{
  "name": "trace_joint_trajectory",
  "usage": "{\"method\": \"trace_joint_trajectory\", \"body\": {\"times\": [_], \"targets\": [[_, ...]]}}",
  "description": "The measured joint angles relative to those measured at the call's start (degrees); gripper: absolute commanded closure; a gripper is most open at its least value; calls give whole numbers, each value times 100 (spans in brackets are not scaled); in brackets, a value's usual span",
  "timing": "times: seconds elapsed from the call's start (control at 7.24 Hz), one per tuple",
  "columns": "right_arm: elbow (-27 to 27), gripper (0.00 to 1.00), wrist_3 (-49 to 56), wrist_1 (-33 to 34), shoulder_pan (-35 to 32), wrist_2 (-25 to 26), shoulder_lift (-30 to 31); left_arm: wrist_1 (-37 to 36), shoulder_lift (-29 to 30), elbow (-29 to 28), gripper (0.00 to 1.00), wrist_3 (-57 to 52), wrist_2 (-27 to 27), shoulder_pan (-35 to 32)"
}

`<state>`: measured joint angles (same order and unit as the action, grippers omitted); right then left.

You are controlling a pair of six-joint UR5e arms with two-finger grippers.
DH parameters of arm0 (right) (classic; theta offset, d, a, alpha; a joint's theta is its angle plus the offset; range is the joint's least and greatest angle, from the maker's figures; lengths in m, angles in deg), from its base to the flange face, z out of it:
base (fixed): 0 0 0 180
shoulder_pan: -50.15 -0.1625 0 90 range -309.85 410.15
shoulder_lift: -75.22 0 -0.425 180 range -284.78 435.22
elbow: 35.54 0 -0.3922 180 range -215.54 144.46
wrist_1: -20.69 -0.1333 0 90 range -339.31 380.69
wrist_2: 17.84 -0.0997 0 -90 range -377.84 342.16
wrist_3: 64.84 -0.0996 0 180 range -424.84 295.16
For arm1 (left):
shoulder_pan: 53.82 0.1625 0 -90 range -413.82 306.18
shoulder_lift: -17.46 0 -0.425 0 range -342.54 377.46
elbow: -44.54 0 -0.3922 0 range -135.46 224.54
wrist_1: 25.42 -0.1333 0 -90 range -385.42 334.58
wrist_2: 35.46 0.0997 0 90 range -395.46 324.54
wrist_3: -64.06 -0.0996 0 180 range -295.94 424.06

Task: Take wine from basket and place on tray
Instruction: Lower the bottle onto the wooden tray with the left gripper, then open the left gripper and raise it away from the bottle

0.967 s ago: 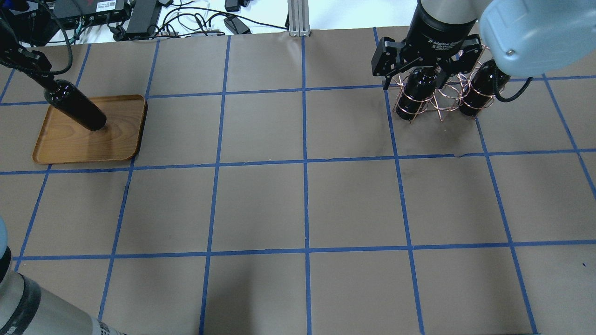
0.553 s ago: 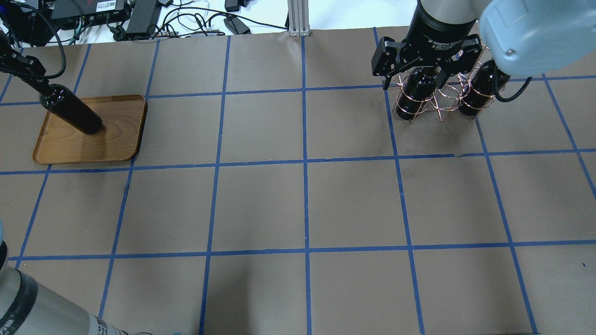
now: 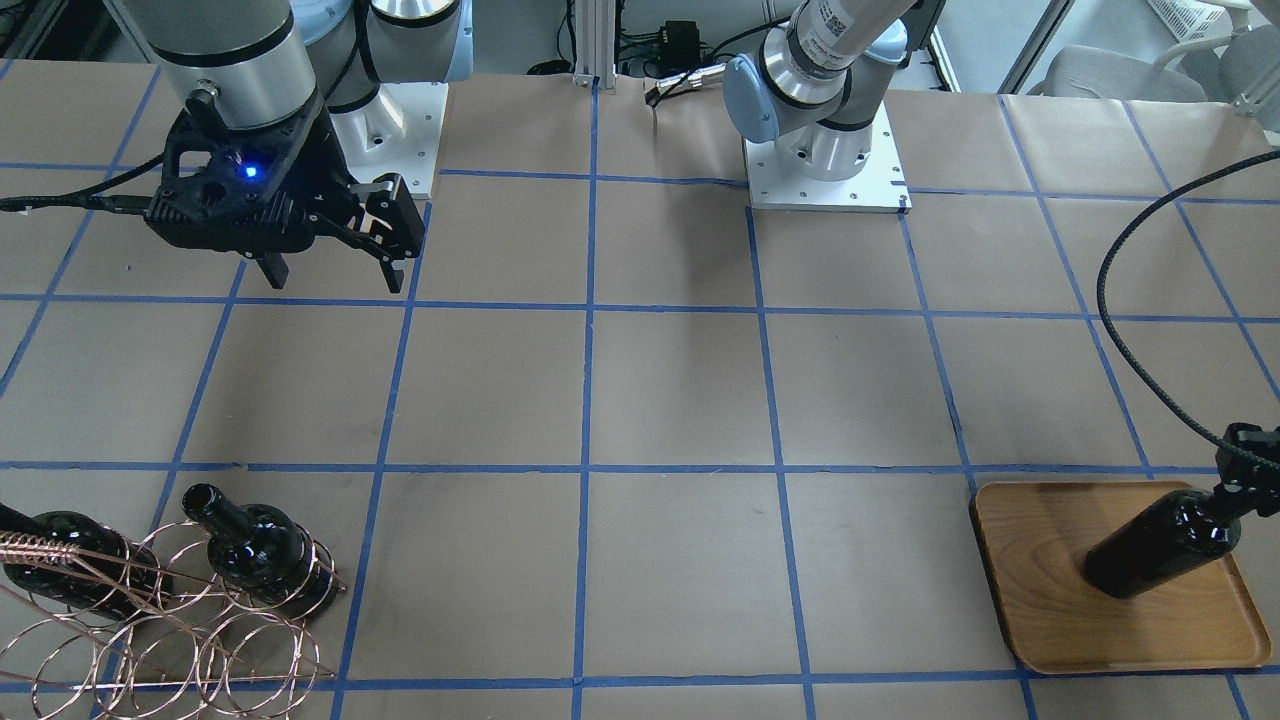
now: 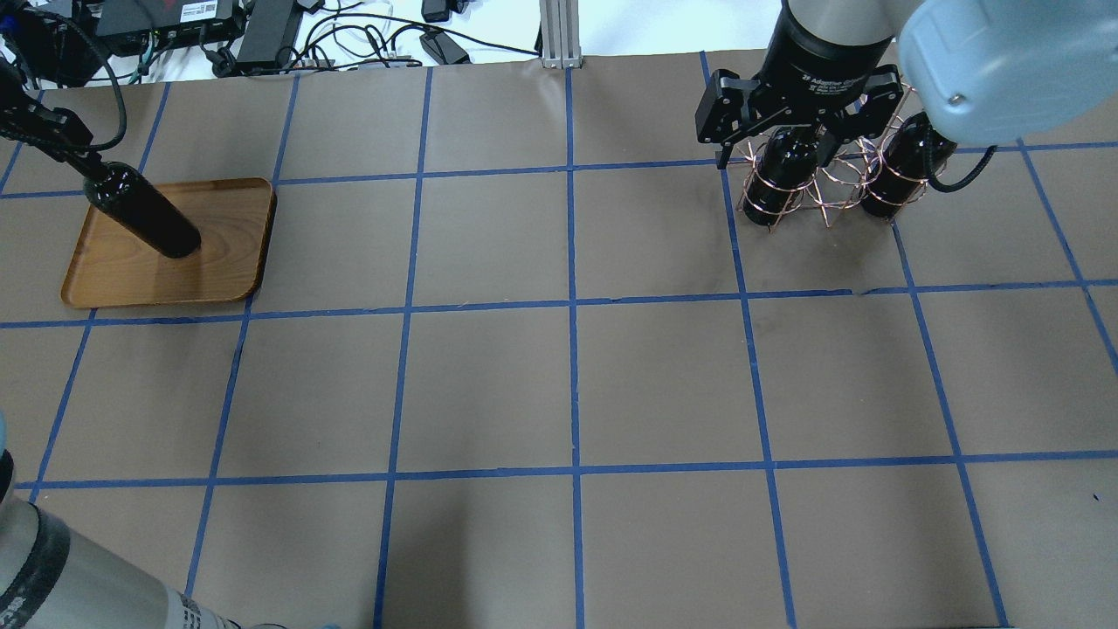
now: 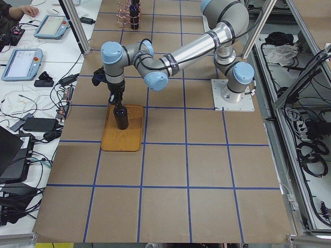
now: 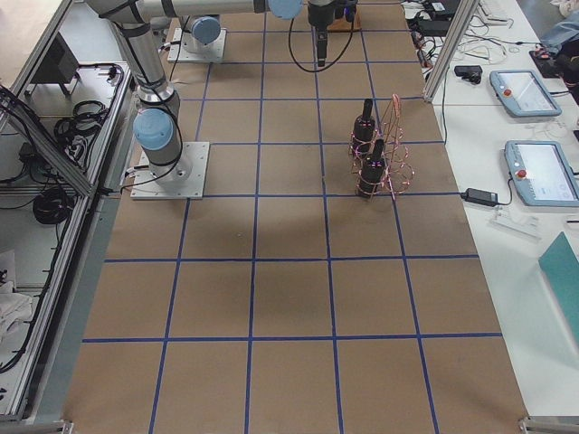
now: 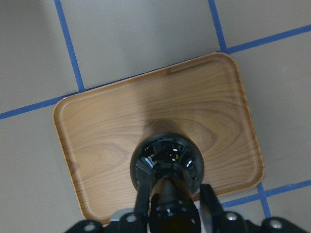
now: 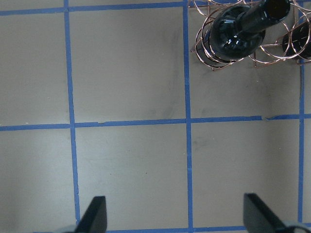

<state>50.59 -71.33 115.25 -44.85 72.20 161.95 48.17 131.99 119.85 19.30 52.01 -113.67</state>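
Left gripper [image 3: 1242, 472] is opening around the neck of the wine [image 3: 1160, 545] in the front-facing view. The bottle stands on the tray [image 3: 1030, 600], which lies near the table edge opposite the robot, on the robot's left half. In the same view the right gripper [image 3: 332, 270] hangs with its jaws spread wide, holding nothing. The basket [image 3: 150, 620] sits near that same edge on the robot's right half and carries a second bottle [image 3: 250, 545] and a third bottle [image 3: 60, 575]. Overhead, the wine's base is at the tray's middle, and the right gripper is over bare table, beside the basket. From the table's left end, the wine is upright on the tray with the near arm's gripper at its neck. From the right end, the basket stands upright with both bottles neck up. The left wrist camera shows fingers [image 7: 209, 201] loosening on both sides of the neck, with tray wood all around the base. The right wrist camera shows fingertips [image 8: 95, 213] far apart over bare table, with the basket at the upper right.
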Motion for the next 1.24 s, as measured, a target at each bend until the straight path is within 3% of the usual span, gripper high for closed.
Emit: {"method": "trace_joint_trajectory", "body": {"times": [0.28,0.69,1.24], "targets": [[0,0,51,53,4,24,-4,194,-217,0,0,37,-47,-5],[0,0,28,223,7,1,7,1321,-1179,43,0,668,-82,-254],[6,0,49,198,8,57,32,1767,-2084,499,0,2831,18,-2103]]}}
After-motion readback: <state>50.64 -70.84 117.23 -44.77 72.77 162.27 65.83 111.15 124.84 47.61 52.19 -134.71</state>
